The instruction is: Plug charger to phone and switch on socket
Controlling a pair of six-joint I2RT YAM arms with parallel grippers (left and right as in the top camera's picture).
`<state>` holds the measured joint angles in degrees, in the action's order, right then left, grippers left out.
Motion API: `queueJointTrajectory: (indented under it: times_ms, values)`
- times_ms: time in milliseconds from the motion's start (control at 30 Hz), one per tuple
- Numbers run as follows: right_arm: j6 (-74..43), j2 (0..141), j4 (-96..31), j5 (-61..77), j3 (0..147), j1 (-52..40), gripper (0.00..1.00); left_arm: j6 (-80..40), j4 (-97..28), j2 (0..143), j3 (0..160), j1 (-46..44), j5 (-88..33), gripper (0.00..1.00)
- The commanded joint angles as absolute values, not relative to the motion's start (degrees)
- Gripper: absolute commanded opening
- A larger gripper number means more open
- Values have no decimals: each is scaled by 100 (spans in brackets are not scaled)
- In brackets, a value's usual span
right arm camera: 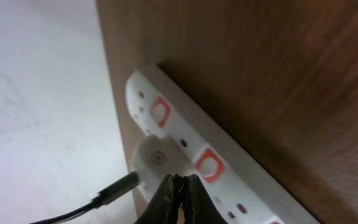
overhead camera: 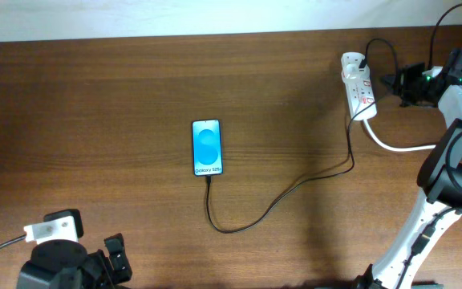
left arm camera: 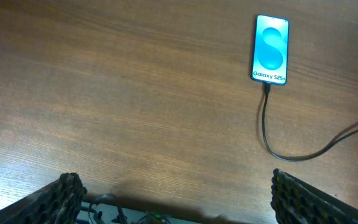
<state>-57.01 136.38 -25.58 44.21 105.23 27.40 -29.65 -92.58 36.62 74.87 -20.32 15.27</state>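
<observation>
Dark wood-grain table (overhead camera: pixel 95 120) fills the scene, with a pale wall (overhead camera: pixel 175 16) along its far edge. The phone (overhead camera: pixel 207 147) lies flat near the middle, screen up and lit blue. Its short end with the white lettering points to the near side. The charger (left arm camera: pixel 263 121) is plugged into that near end. Its thin black cable loops toward the near edge, then swings right and runs to the far side, up to the socket (overhead camera: pixel 359 88).

The socket lies at the far right of the table, close to the wall, with its thick white cord (overhead camera: pixel 399 146) curving off to the right. A white adapter (right arm camera: pixel 154 158) sits in it with the black cable coming out of it, just beside the red switches (right arm camera: pixel 207 165).

The right gripper (right arm camera: pixel 178 183) is just to the right of the socket. Its fingers are pressed together with nothing between them, and the tips point at the strip next to a red switch. From the wrist view the tips look to be at the strip's surface, but whether they actually touch it cannot be told.

The left gripper (left arm camera: pixel 176 180) sits at the near left, well apart from the phone. The phone lies to its far right. Its fingers (left arm camera: pixel 64 196) are spread wide and hold nothing, with only bare table between them.
</observation>
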Motion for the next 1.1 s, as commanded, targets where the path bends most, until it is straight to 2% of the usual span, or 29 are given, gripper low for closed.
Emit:
queueJointTrajectory:
  times_ms: [0, 800, 1067]
  values:
    - [-5686, 13646, -2593, 4169, 10606, 2598, 4, -3017, -9266, 3640, 7472, -2062, 1610, 99]
    - [-6010, 13767, -2810, 3931, 10602, 2211, 4, -3017, -9266, 3640, 7472, -2062, 1610, 99]
    - [-6075, 13834, -2504, 3896, 10604, 2213, 4, -3017, -9266, 3640, 7472, -2062, 1610, 99]
